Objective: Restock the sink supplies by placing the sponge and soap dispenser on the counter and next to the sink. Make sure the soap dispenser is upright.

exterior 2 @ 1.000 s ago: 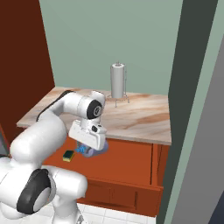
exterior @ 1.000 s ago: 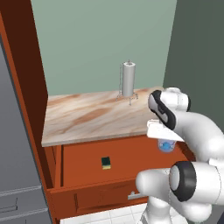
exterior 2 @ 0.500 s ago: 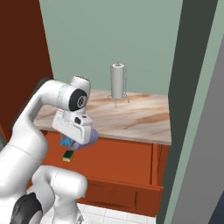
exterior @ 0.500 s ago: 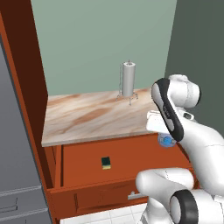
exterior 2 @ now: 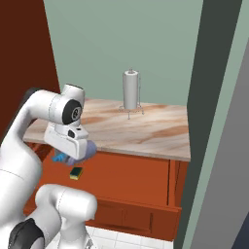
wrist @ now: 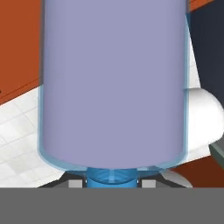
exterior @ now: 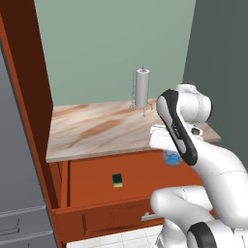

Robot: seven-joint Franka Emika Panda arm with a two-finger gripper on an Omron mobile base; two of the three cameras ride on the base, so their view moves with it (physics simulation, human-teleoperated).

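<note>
Fingers of the gripper (exterior 2: 73, 158) are closed on the soap dispenser (wrist: 113, 83); no label readable. Sponge (exterior: 116, 180) at 7 o'clock.

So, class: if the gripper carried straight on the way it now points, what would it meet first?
The gripper, jaws shut on the soap dispenser, looks aimed downward. Past the bottle, the hand view shows white tiled floor, so probably the floor first, though depth is unclear.

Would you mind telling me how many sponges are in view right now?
1. The sponge lies in the open drawer below the counter, also seen in the right base view. Others may be hidden behind the arm.
</note>
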